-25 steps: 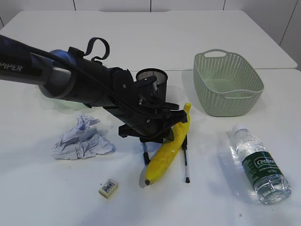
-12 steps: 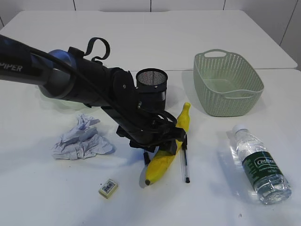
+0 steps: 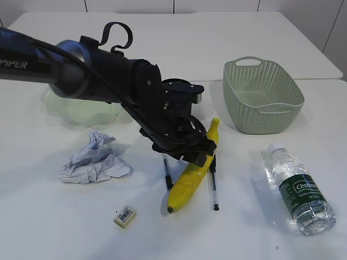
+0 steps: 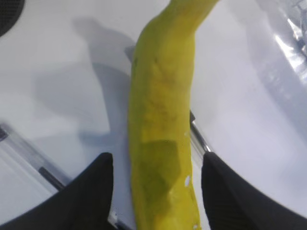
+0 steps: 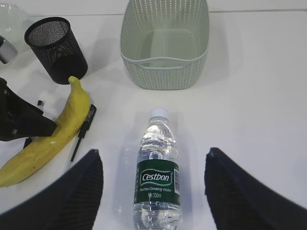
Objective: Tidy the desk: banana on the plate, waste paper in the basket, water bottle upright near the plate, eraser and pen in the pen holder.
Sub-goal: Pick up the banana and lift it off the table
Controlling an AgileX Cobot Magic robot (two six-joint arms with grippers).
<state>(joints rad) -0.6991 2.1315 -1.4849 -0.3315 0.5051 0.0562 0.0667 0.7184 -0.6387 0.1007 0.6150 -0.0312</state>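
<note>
The yellow banana lies on the table across two pens. My left gripper is low over its middle. In the left wrist view the jaws stand open on either side of the banana, with a gap on each side. The water bottle lies on its side, and my right gripper hangs open above it. Crumpled waste paper and the eraser sit at the front left. The pale green plate is behind the arm. The black mesh pen holder shows clearly only in the right wrist view.
The green basket stands empty at the back right. My left arm stretches across the left half of the table and hides the pen holder in the exterior view. The bottle lies near the front right edge.
My left jaws have spread wider around the banana. The left arm has swung back and up, uncovering the plate and covering the pen holder. The banana lies where it was.
</note>
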